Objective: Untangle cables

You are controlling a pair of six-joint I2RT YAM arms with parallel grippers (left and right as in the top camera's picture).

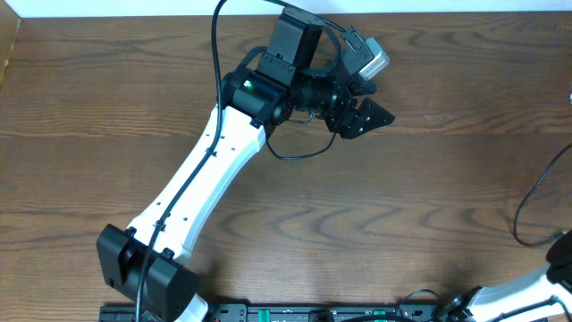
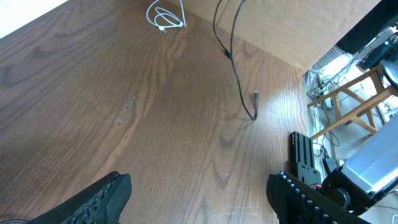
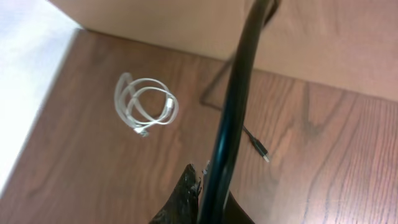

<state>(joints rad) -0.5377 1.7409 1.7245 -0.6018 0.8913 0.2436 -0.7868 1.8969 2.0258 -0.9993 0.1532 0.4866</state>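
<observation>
The white cable (image 3: 146,102) lies coiled on the wooden table near its far edge; it also shows in the left wrist view (image 2: 165,15). The black cable (image 3: 239,81) runs up through my right gripper (image 3: 214,199), which is shut on it. Its free end with a small plug (image 3: 264,155) hangs down to the table. It also shows in the left wrist view (image 2: 236,68) and at the right edge of the overhead view (image 1: 523,210). The two cables lie apart. My left gripper (image 2: 199,199) is open and empty over bare table (image 1: 362,114).
The left arm (image 1: 206,179) stretches diagonally across the table, with its own thick black wire (image 1: 286,152) looping beside it. The right arm (image 1: 536,291) sits at the bottom right corner. A cardboard wall (image 3: 311,31) stands along the table's far edge.
</observation>
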